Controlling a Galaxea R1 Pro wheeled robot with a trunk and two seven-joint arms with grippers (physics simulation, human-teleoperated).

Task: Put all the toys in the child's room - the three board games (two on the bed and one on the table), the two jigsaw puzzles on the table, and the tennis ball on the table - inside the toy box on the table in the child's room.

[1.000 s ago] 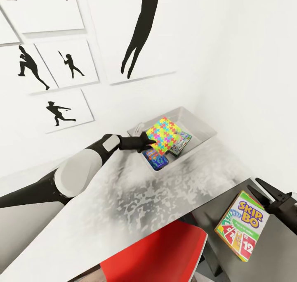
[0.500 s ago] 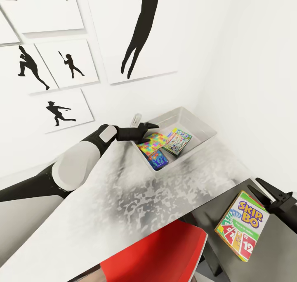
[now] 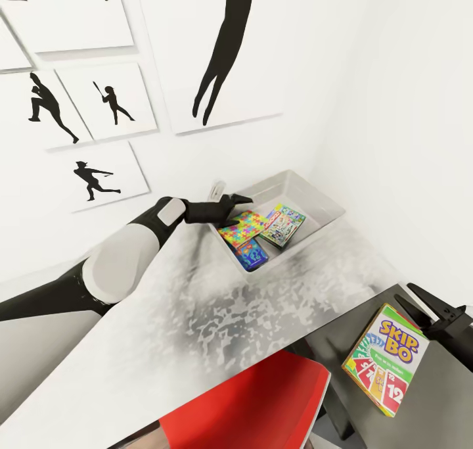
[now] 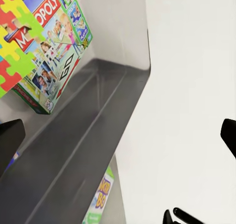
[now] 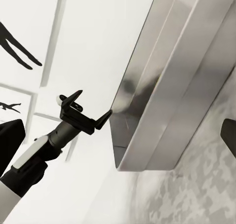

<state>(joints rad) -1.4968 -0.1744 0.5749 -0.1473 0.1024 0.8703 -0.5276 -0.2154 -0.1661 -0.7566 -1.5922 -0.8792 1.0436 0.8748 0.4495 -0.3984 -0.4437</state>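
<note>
Nearest, a red chair seat (image 3: 253, 406) is sitting tucked under the table (image 3: 217, 317) edge. On the lower dark side unit (image 3: 433, 396) the Skip-Bo box (image 3: 385, 359) is lying flat, and the right hand (image 3: 430, 311) is hovering just beside its far corner; whether its fingers are spread or closed, cannot tell from the head view.

Across the pale mottled top, the left arm is reaching to the toy box (image 3: 315, 199) by the wall. The left hand (image 3: 231, 199) is hanging released over the tray's near-left rim, fingers (image 5: 73, 100) spread apart and gripping nothing, as the right wrist view is showing.

Inside the tray, a jigsaw puzzle box (image 3: 244, 225) is lying tilted on top of a blue box (image 3: 253, 254), with a Monopoly box (image 3: 284, 224) beside it, leaning. In the left wrist view the Monopoly box (image 4: 51, 51) is resting against the tray's inner wall.

Beyond, baseball-player posters (image 3: 108, 100) are hanging on the white wall.
</note>
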